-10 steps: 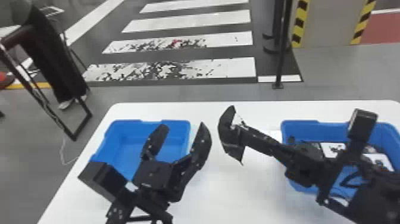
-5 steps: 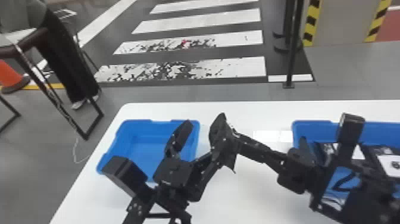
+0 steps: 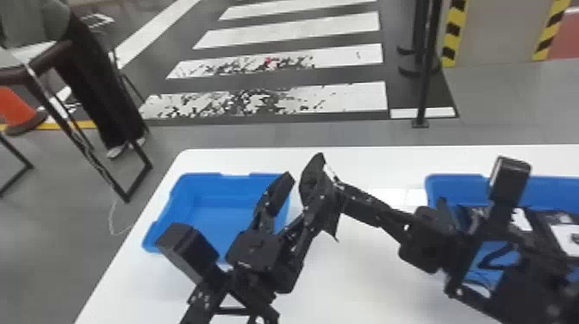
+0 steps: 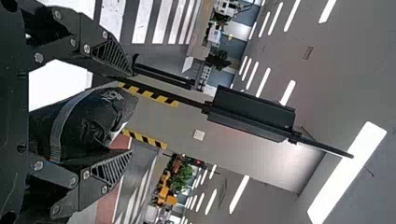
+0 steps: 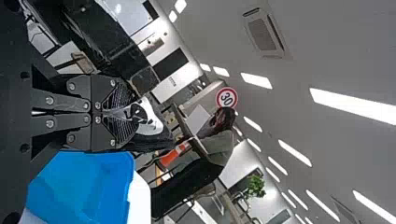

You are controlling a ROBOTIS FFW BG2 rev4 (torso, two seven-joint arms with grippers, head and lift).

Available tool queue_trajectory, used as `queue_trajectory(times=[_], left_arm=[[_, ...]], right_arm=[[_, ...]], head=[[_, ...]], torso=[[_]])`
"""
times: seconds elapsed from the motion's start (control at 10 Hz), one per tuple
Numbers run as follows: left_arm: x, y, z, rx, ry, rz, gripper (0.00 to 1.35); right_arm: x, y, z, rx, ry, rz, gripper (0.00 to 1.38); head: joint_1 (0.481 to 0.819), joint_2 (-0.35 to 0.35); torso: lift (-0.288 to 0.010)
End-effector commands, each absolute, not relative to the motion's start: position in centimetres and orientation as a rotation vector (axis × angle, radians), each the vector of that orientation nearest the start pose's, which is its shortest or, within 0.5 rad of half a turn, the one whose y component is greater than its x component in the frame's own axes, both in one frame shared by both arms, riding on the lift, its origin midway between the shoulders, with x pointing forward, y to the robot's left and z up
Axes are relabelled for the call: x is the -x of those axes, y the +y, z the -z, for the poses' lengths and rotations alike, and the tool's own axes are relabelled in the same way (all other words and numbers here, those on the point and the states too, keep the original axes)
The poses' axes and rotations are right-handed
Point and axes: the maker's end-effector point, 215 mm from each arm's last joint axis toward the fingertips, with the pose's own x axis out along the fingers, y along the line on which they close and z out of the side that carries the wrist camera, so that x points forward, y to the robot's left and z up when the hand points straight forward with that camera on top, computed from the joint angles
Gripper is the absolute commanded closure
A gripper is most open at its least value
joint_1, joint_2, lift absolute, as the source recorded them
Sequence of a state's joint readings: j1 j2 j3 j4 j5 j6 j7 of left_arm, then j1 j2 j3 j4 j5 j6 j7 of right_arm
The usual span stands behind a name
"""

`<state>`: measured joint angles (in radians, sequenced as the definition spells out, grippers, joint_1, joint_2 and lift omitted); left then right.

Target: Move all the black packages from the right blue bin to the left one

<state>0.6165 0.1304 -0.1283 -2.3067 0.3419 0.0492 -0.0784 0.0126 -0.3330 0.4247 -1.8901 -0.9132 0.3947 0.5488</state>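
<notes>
Right jaws, clamped on a black package (image 5: 152, 139), have swung closer to the left blue bin (image 3: 202, 211) and the half-open left jaws, so handover or drop looks near.

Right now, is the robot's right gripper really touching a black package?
Touching: the right wrist view shows the right gripper shut on one edge of the black package, which sticks out beyond the fingertips.
</notes>
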Motion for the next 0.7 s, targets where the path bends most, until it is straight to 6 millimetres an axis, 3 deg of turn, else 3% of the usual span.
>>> queue_trajectory(times=[0.0,0.1,0.3,0.6], left_arm=[[-40.5,14.3,26.1,0.313,-0.029,0.272,0.76],[-40.4,14.3,26.2,0.310,-0.026,0.268,0.86],[-40.3,14.6,26.2,0.292,-0.026,0.249,1.22],[-40.1,15.5,24.8,0.275,-0.080,0.211,1.22]], right_arm=[[-41.2,5.5,26.8,-0.636,0.221,-1.177,1.19],[-41.3,5.5,26.7,-0.640,0.215,-1.174,1.19],[-41.4,5.3,26.6,-0.643,0.207,-1.171,1.19],[-42.0,4.9,26.6,-0.658,0.185,-1.150,1.15]], head=[[0.695,0.265],[0.695,0.268],[0.695,0.271],[0.695,0.273]], torso=[[-0.132],[-0.132],[-0.132],[-0.132]])
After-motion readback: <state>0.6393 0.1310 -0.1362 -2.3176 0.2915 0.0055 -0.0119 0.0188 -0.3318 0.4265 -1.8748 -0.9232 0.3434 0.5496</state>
